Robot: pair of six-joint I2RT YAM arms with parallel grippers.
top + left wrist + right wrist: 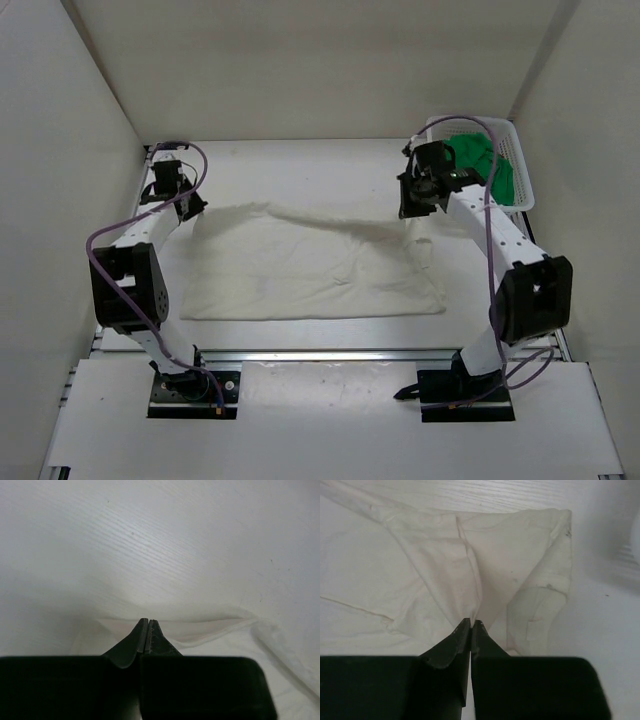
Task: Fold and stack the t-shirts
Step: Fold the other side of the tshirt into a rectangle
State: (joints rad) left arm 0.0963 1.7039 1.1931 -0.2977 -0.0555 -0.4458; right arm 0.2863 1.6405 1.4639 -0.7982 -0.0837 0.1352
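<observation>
The cream-white t-shirt (310, 270) lies spread across the middle of the table, with its far edge lifted and stretched between my two grippers. My left gripper (190, 205) is shut on the shirt's far left corner; the wrist view shows the jaws (146, 622) closed with the thin cloth (210, 630) running off from the tips. My right gripper (408, 208) is shut on the far right corner, and creases in the cloth (420, 570) converge at its tips (471, 623). The green t-shirt (482, 160) lies crumpled in the basket. The red t-shirt is out of view.
The white mesh basket (519, 150) stands at the back right corner, just behind my right arm. White walls enclose the table on the left, back and right. The shirt's near edge lies close to the metal rail at the front.
</observation>
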